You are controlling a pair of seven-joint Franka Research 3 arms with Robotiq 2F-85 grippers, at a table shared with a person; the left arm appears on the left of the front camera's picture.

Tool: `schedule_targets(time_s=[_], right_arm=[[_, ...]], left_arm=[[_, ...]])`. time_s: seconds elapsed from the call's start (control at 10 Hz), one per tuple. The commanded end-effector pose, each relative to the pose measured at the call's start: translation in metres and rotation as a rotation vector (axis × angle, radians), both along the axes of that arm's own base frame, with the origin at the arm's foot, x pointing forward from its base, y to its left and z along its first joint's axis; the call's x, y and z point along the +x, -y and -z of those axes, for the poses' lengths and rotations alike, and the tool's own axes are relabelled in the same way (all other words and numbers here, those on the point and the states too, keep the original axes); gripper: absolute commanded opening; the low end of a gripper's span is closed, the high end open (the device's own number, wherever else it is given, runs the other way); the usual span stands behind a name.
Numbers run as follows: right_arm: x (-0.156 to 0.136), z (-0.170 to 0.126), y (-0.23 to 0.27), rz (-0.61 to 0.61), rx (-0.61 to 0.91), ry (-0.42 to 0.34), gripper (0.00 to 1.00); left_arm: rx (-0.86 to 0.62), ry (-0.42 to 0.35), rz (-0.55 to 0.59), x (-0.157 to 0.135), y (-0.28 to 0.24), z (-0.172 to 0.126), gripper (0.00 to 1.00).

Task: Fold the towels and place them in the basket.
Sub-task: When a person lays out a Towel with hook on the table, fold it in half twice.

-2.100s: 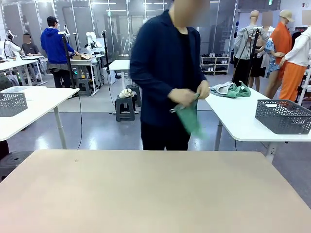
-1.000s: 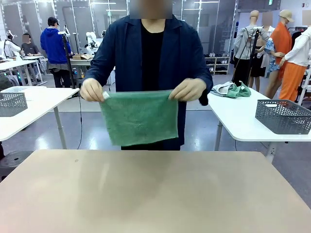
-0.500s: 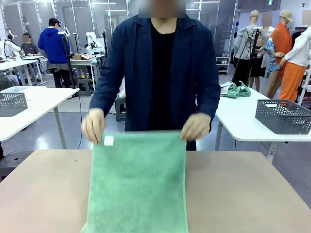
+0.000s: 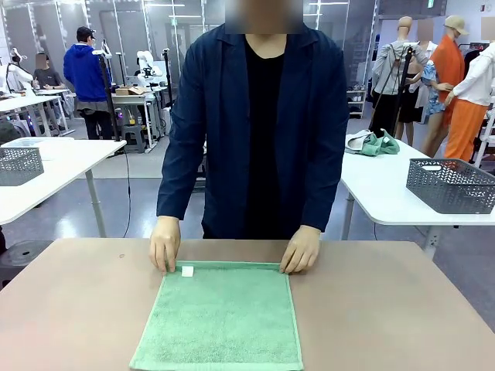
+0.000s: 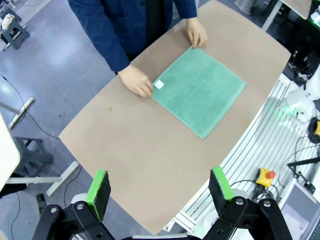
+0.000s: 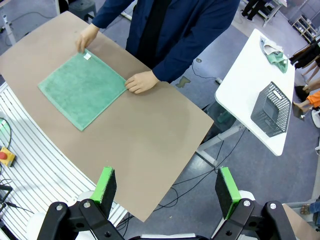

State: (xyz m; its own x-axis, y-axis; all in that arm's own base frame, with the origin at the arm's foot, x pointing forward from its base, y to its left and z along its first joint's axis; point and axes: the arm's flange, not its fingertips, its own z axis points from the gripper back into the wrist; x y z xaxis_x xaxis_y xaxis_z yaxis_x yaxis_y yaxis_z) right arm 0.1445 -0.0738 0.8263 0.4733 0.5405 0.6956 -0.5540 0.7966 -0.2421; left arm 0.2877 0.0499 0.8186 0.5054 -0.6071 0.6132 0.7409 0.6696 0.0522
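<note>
- Front view: one mint-green rectangular terry towel (image 4: 220, 317) lies flat and unfolded at the middle of the tan rectangular table (image 4: 387, 309), its near edge stopping short of the table's robot-side edge.
- A person stands at the table's far side. One hand (image 4: 165, 243) presses the towel corner that carries the small white label (image 4: 187, 271), and the other hand (image 4: 300, 249) presses the opposite far corner.
- Seen in the left wrist view, the left gripper (image 5: 159, 180) hangs high above the table with its green-padded fingers spread wide and nothing between them.
- Seen in the right wrist view, the right gripper (image 6: 165, 175) also hangs high above the table, fingers spread wide and empty.
- The dark grey rectangular mesh basket (image 4: 452, 185) sits on a white side table (image 4: 371, 193) beyond the tan table's far right corner, well apart from the towel.
- Judged step: the towel is being laid out for folding, and no fold is made yet.
- The next move likely calls for the person's hands to lift clear. The arms then need to descend to the towel's corners at the table's robot side, pinch the thin cloth off the tabletop, and carry that edge over to the far edge.
</note>
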Motion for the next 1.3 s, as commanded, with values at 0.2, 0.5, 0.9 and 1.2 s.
schedule_targets(time_s=[0.2,0.5,0.9,1.2], right_arm=[[0.000,0.000,0.001,0.004,0.001,0.002,1.00],[0.000,0.000,0.001,0.004,0.001,0.002,1.00],[0.000,0.000,0.001,0.004,0.001,0.002,1.00],[0.020,0.007,-0.025,-0.061,-0.050,-0.042,1.00]], left_arm=[[-0.005,0.006,0.004,-0.001,0.002,-0.002,1.00],[-0.005,0.006,0.004,-0.001,0.002,-0.002,1.00],[-0.005,0.006,0.004,-0.001,0.002,-0.002,1.00],[0.043,-0.008,0.063,0.013,0.024,0.010,1.00]])
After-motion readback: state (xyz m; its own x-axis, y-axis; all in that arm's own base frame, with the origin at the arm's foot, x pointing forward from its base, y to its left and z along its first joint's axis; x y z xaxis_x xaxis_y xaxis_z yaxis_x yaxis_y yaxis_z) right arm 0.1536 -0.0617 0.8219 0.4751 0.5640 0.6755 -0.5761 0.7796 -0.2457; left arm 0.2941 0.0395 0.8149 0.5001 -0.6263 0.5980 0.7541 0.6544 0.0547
